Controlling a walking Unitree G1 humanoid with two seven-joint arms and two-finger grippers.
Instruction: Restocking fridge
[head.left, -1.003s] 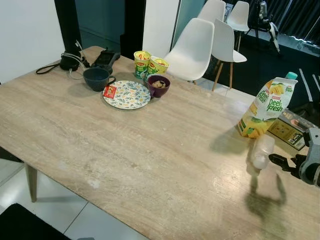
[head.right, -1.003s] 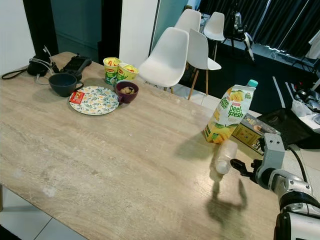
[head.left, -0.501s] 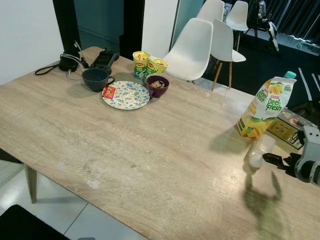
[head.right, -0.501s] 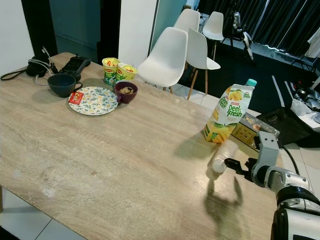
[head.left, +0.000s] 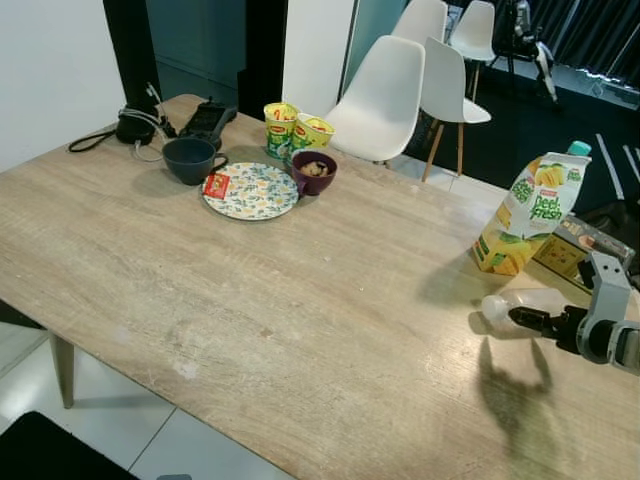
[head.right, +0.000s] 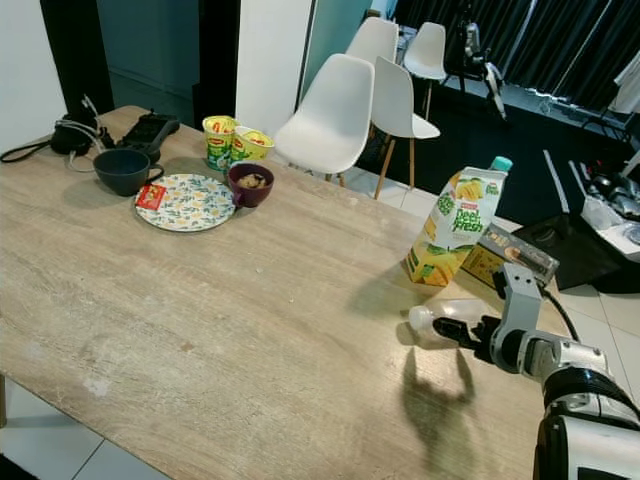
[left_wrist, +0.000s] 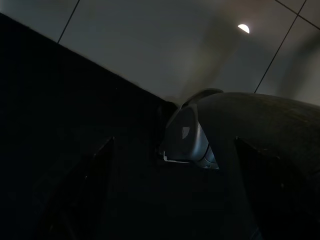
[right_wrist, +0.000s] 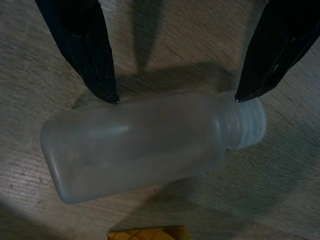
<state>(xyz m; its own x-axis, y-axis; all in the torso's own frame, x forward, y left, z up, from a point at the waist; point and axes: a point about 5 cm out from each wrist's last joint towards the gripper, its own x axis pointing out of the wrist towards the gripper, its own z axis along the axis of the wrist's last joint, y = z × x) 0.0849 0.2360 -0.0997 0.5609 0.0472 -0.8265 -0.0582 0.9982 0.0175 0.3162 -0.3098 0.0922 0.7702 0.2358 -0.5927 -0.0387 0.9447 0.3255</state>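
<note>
A cloudy white plastic bottle lies on its side on the wooden table, just in front of the yellow-green juice carton. My right gripper is open and low over the table at the bottle's near side. In the right wrist view the two black fingers stand wide apart, their tips just above the bottle without gripping it; its neck is by one tip. The left arm hangs idle, and its wrist view is very dark.
A small dark box lies behind the carton at the table's right edge. Far left stand a patterned plate, a dark mug, a maroon bowl and two noodle cups. White chairs stand beyond the table.
The bottle, already lying flat near the right gripper's fingertips a second ago, has turned so its neck now points left. The right gripper has shifted slightly left toward it.
</note>
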